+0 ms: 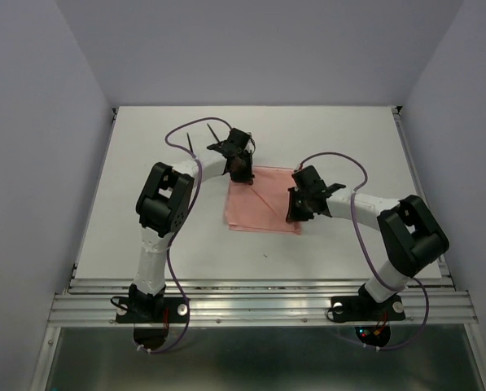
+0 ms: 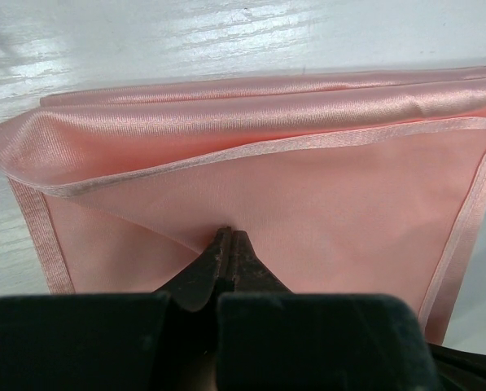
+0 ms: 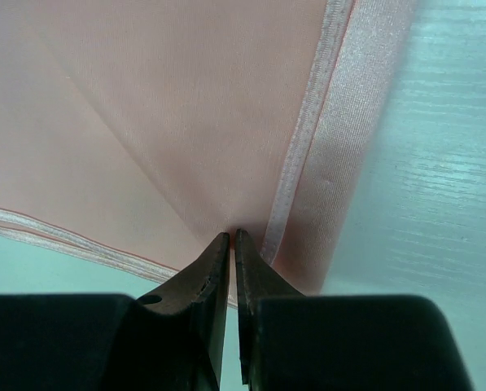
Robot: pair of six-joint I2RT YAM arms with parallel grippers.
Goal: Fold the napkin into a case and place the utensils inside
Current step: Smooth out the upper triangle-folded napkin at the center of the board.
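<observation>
The pale pink napkin (image 1: 263,204) lies partly folded on the white table, with a diagonal crease. My left gripper (image 1: 242,174) is shut on the napkin's far left corner; in the left wrist view its jaws (image 2: 229,233) pinch a lifted layer of the napkin (image 2: 308,195), which drapes in folds beyond them. My right gripper (image 1: 296,213) is shut on the napkin's right edge; in the right wrist view its tips (image 3: 232,236) pinch the napkin (image 3: 186,106) beside the hemmed border. Two slim black pieces, apparently the utensils (image 1: 193,146), lie on the table behind the left gripper.
The white table (image 1: 145,187) has grey walls on three sides. A metal rail (image 1: 259,305) runs along the near edge by the arm bases. Purple cables (image 1: 181,130) loop over both arms.
</observation>
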